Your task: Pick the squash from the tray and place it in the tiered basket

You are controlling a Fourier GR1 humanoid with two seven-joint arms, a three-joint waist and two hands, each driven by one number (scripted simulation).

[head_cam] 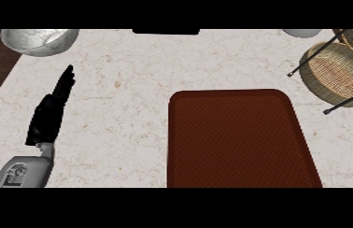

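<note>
Resting at the left side of the pale marbled stone counter [124, 82], the left hand [50, 111] shows as a black shape on a grey forearm [26, 171] that enters from the near left corner. Its fingers [66, 81] are straight and extended toward the far side, holding nothing and touching no object. The right hand does not appear in the head view.

A dark reddish-brown rectangular tray with rounded corners [238, 140] occupies the near centre-right of the counter, well apart from the left hand. No squash is visible on its surface or anywhere else in view, so the location of the squash cannot be told.

The woven wicker tiered basket with thin black frame rods [332, 73] stands at the far right edge, partly cut off. A grey marbled bowl [40, 41] sits at the far left corner. A white rounded object [302, 32] shows at the far right edge, and a black flat object [165, 31] at the far centre.
</note>
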